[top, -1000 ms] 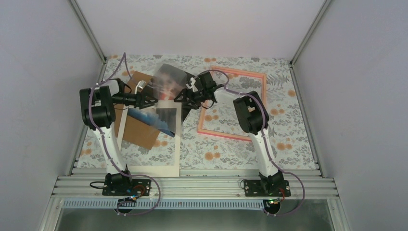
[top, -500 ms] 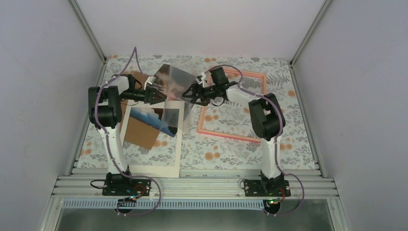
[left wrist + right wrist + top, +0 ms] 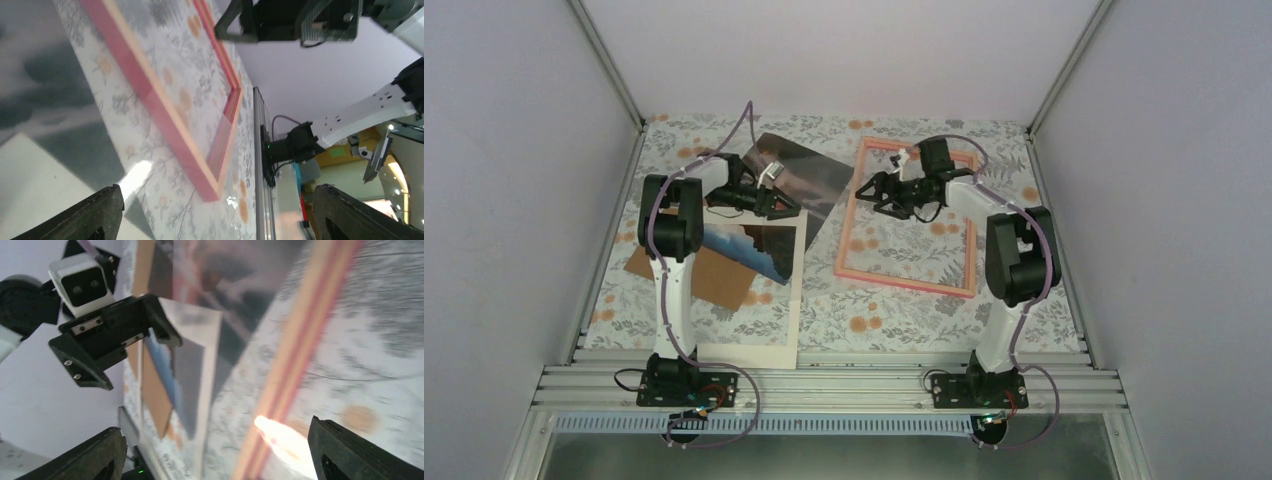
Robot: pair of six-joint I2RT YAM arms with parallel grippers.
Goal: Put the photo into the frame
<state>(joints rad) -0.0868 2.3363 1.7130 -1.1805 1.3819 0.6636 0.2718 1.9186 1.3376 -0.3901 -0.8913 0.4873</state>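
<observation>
**A:** Count?
**B:** 1 photo, 1 pink frame, 1 white mat, 1 brown board.
**A:** The photo?
**B:** Dark, glossy, lying on the bench just left of the pink frame. Both gape, empty: left gripper, right gripper.

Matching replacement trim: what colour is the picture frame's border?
The frame has a bright pink border with a paler peach edge, clearest in the left wrist view.
</observation>
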